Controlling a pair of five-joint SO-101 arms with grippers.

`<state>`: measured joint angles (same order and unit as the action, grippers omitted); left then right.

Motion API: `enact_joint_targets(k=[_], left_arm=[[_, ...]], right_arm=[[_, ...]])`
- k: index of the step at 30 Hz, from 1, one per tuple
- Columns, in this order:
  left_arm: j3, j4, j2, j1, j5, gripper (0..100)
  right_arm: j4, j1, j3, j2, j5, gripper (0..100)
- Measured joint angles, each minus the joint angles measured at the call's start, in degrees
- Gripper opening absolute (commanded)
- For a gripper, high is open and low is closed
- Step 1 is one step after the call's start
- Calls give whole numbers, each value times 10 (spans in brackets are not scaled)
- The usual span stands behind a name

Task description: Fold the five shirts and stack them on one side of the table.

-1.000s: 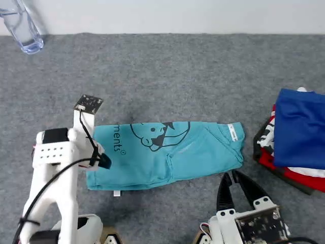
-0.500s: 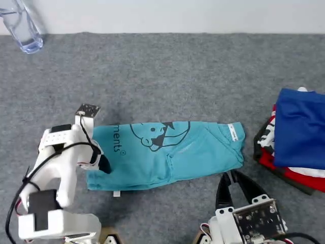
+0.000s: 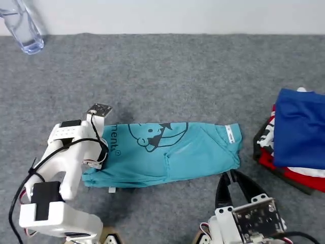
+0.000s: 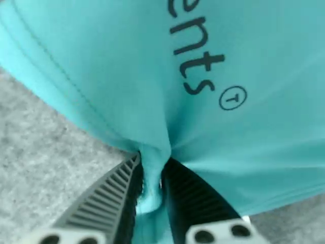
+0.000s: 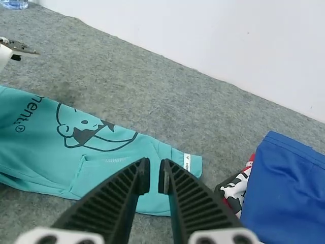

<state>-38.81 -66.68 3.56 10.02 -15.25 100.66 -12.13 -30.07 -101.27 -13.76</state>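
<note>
A teal shirt (image 3: 162,152) with a dark print lies folded into a long band across the middle of the grey table. My left gripper (image 3: 99,155) is at the band's left end, shut on a pinch of the teal shirt (image 4: 228,61), which bunches between the fingers (image 4: 117,198). Near the front edge, just in front of the shirt's right end, my right gripper (image 3: 231,182) is slightly open and holds nothing. In the right wrist view the teal shirt (image 5: 76,147) lies ahead of it.
A stack of folded shirts (image 3: 297,137), blue on top with red and patterned ones below, sits at the right edge (image 5: 289,183). A clear bottle (image 3: 23,30) stands at the back left corner. A white wall lies behind the table.
My left gripper came down onto the shirt's left end and shut on it. The whole shirt slid slightly left. The right arm barely moved.
</note>
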Motion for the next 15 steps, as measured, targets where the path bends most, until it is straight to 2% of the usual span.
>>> enact_joint_targets(k=[9,15], left_arm=[[107,-45,15,135,-73,11],[138,-88,15,149,-95,11]], right_arm=[[0,0,0,0,0,58],[0,0,0,0,0,58]])
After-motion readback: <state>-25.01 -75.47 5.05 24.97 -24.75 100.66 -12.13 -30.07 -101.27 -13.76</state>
